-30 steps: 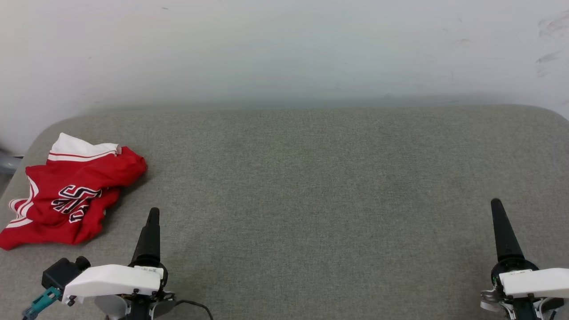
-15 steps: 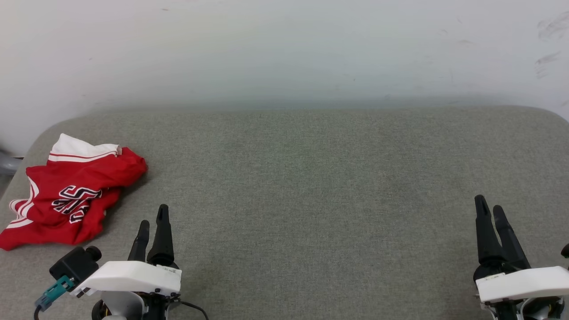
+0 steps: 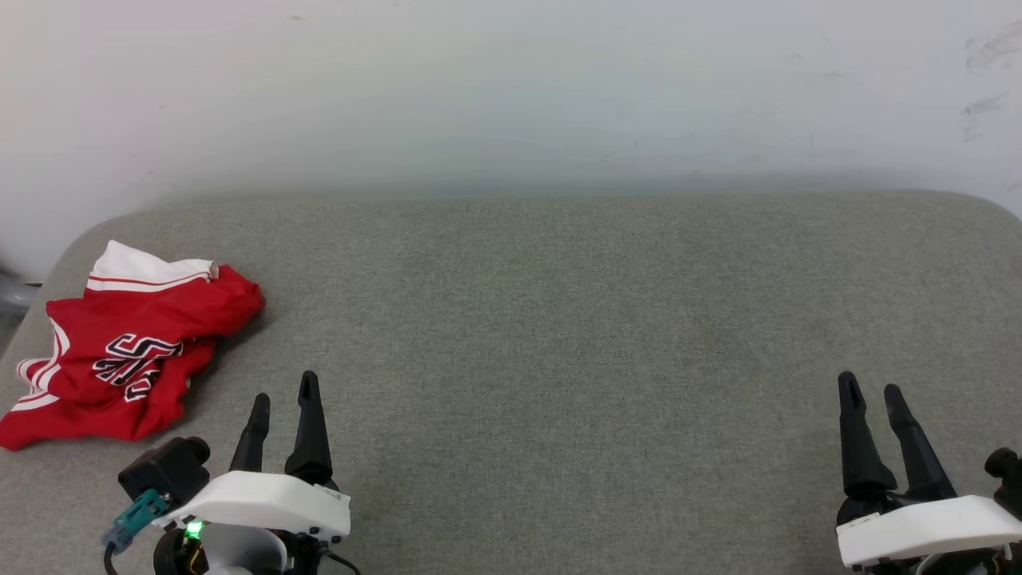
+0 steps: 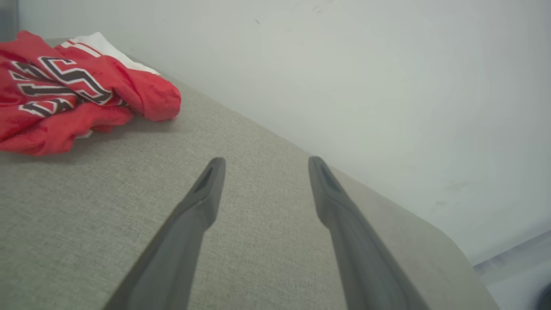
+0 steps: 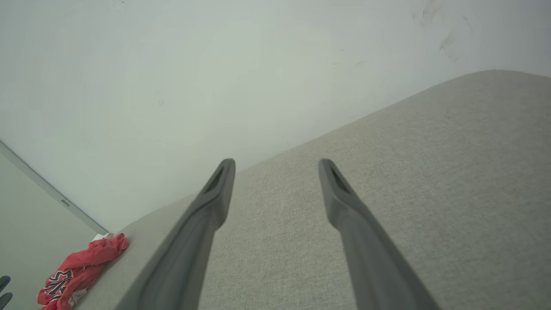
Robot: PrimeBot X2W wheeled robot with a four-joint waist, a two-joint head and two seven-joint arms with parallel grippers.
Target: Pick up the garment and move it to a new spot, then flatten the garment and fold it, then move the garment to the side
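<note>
The garment (image 3: 132, 343), a red shirt with a white sleeve, striped trim and black-and-white lettering, lies crumpled at the far left of the grey padded surface (image 3: 559, 319). It appears at the upper left of the left wrist view (image 4: 73, 90) and small at the lower left of the right wrist view (image 5: 82, 269). My left gripper (image 3: 283, 386) hovers open just right of and nearer than the garment, not touching it. At the lower right, far from the garment, my right gripper (image 3: 870, 383) is open with nothing between its fingers.
A pale wall (image 3: 511, 88) rises directly behind the padded surface. The surface has rounded corners, and its left edge (image 3: 32, 303) runs close beside the garment.
Both grippers have rolled about their wrists, so each now shows two spread fingers instead of one. The left has shifted slightly right, the right slightly left and down. The garment has not moved.
</note>
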